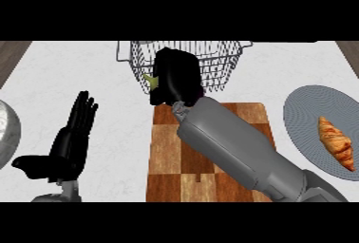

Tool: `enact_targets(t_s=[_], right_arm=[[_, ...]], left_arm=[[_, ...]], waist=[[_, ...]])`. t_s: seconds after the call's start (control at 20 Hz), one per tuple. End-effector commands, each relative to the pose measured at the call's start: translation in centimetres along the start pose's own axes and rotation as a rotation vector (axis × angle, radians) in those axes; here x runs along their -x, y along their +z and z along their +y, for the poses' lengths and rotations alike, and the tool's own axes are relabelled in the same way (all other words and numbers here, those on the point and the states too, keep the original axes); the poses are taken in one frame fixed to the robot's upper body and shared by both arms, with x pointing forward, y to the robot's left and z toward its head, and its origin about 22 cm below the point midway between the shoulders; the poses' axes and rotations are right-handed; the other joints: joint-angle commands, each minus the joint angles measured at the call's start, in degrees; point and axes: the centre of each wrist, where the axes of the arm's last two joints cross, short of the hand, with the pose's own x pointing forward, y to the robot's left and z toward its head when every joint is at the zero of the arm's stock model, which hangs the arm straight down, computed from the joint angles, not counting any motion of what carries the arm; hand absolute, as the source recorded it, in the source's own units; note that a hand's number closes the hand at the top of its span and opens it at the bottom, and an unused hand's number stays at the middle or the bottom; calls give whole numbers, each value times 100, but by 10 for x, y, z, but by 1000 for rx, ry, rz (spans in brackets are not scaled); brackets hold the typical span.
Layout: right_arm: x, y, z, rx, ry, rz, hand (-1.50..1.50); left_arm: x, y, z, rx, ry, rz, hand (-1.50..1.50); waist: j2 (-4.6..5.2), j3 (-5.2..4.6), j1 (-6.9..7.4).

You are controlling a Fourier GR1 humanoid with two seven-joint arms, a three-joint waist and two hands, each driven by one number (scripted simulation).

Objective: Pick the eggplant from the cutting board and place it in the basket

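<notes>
One wire basket (217, 59) stands at the far edge of the white table (105, 118), its grey mesh walls rising around an open top. The right hand (175, 76) hangs over the basket's left half, black and curled downward. A small green stem tip (148, 78) pokes out at the hand's left side, just inside the mesh. That is all that shows of the eggplant; the rest of it is hidden under the curled fingers, so the hand appears clamped round it at the basket's opening. Whether the eggplant touches the wire cannot be told.

One wooden cutting board (168, 161), checkered in lighter and darker browns, lies in the middle of the table just in front of the basket. The grey right forearm (238, 152) crosses it diagonally from the lower right, hiding much of its surface; nothing shows lying on the parts left bare.

One round grey plate (301, 118) sits at the right of the table, apart from the board. On it lies one croissant (335, 142), golden brown, pointing up and down the view.

At the far left edge part of one shiny metal bowl (7, 135) shows; its contents are out of view.

The left hand (73, 130) shows at the left, between the bowl and the board, open with fingers straight and pointing up, thumb out to the side, holding nothing.
</notes>
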Motion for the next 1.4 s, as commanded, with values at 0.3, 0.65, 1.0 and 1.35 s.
enact_targets(t_s=[0.3, 0.65, 1.0, 1.35], right_arm=[[56, -25, 37, -13, -13, 33, 150], [77, -18, 33, -10, -51, 74, 150], [91, -32, 32, -56, -59, 109, -150], [91, -27, 38, 36, -163, 51, -150]], left_arm=[[-4, -7, -2, 17, -6, -5, 0], [-13, 1, -1, 23, -2, -4, 0], [4, -4, 5, 19, -14, -18, 0], [0, 4, -7, 6, -2, 7, 0]], waist=[[28, 0, 81], [-9, 2, -7], [26, -3, 21], [18, 3, 68]])
